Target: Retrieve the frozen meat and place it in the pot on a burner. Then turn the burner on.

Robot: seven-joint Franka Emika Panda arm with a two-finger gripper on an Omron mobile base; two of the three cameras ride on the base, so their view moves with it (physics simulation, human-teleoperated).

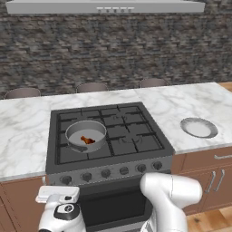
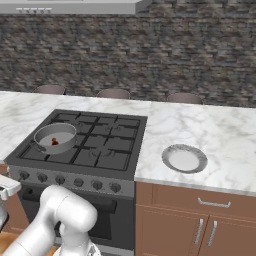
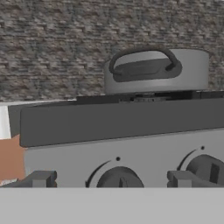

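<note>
Meat [image 1: 87,140] is seen inside the pot [image 1: 86,135], which stands on the front left burner [image 1: 79,146] of the cooktop, near its left edge; the first half of the task is judged to be finished. The claw [image 3: 111,180] is held low before the stove's front panel, facing the row of knobs, probably so that the burner can be switched on. One knob [image 3: 119,179] lies just between the finger tips [image 3: 41,179], and the fingers are seen apart, with nothing clamped. The pot is placed above and behind the claw, slightly to its right in the hand view. A silvery dish [image 1: 198,128] rests on the right counter, near its front edge.
</note>
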